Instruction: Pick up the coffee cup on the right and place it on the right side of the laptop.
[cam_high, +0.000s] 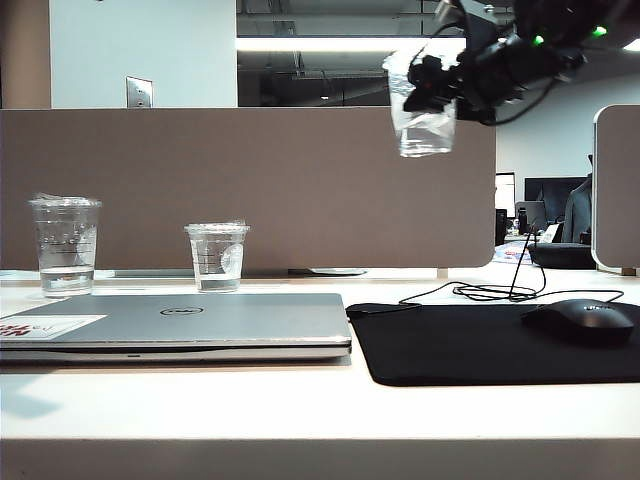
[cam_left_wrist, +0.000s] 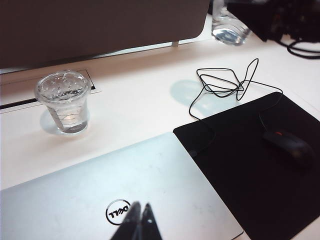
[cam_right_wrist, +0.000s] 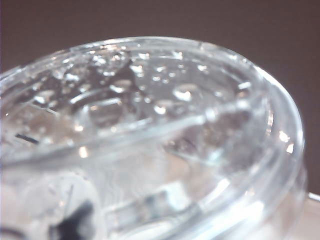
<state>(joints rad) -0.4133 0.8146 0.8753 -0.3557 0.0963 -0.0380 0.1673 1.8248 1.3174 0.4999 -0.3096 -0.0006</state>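
Note:
The coffee cup (cam_high: 425, 112), clear plastic with a lid and a little water, hangs high above the table's right half, tilted slightly. My right gripper (cam_high: 445, 85) is shut on its upper part. The right wrist view is filled by the cup's beaded lid (cam_right_wrist: 150, 100); the fingers there are only dim shapes behind the plastic. The left wrist view shows the same cup (cam_left_wrist: 227, 25) far off, beside the dark right arm. The closed silver Dell laptop (cam_high: 200, 322) lies at front left. My left gripper (cam_left_wrist: 140, 220) is shut and empty, hovering over the laptop lid (cam_left_wrist: 75, 200) by the round logo.
A black mouse mat (cam_high: 470, 350) with a black mouse (cam_high: 580, 320) lies right of the laptop, and a looped cable (cam_high: 500, 292) lies behind it. A tall clear cup (cam_high: 66, 245) and a shorter clear cup (cam_high: 217, 256) stand behind the laptop. A brown partition (cam_high: 250, 180) closes off the back.

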